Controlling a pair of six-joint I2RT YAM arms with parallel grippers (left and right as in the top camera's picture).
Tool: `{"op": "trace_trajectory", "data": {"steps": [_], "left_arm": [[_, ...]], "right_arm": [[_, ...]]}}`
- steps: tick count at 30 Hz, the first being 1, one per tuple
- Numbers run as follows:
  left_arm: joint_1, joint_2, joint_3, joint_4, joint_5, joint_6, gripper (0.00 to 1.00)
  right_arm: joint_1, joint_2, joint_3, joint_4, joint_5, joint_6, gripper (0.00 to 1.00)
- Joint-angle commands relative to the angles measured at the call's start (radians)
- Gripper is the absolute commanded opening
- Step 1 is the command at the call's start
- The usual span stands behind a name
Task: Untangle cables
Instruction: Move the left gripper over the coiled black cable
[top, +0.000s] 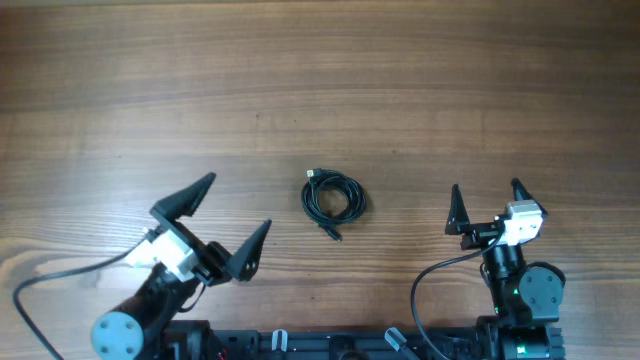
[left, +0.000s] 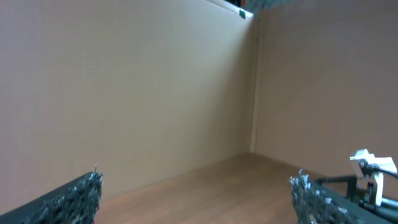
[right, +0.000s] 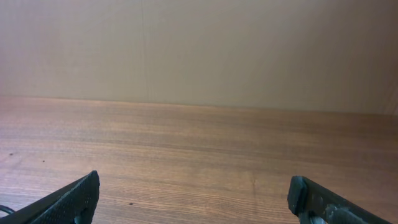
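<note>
Left gripper (top: 239, 201): jaws spread wide, nothing between them. It sits in the lower left of the overhead frame, angled toward the upper right. Its own wrist view gives only two rough-edged fingers (left: 78, 198) at the bottom corners, a strip of wooden table (left: 249, 171), and tan wall panels (left: 124, 81) meeting in a corner right of centre. A white fitting (left: 372, 169) on the other arm shows at the lower right edge.

Right gripper (top: 486, 186): jaws likewise apart and empty. It is in the lower right of the overhead frame, tips pointing up-frame. Its wrist view shows dark fingers at the bottom corners and wood grain running back to a plain back wall (right: 199, 50). There is a dark sliver at the extreme lower left corner; I cannot tell what it is.

Coiled black cable (top: 318, 205): clearly seen only from overhead. It lies flat on the table just below frame centre, between the two grippers and apart from both. It is wound in a small loose ring. One plug end (top: 313, 176) sits at the ring's upper left, and a second end (top: 334, 233) trails off its lower edge.
</note>
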Motion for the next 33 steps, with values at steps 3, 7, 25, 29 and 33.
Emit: {"op": "trace_trajectory", "data": {"steps": [3,7,25,29,33], "left_arm": [[0.002,0.289,0.328,-0.291,0.001,-0.006,1.0],[0.002,0.569,0.633,-0.711,-0.01,0.028,1.0],[0.002,0.86,0.946,-1.228,-0.278,-0.115,1.0],[0.002,0.993,1.038,-1.371,-0.274,-0.111,1.0],[0.002,1.062,1.036,-1.411,-0.119,-0.14,1.0]], "right_arm": [[0.005,-0.008,0.0,0.003,0.017,-0.012,1.0],[0.005,-0.008,0.0,0.003,0.017,-0.012,1.0],[0.005,-0.008,0.0,0.003,0.017,-0.012,1.0],[0.005,-0.008,0.0,0.003,0.017,-0.012,1.0],[0.005,-0.008,0.0,0.003,0.017,-0.011,1.0]]}}
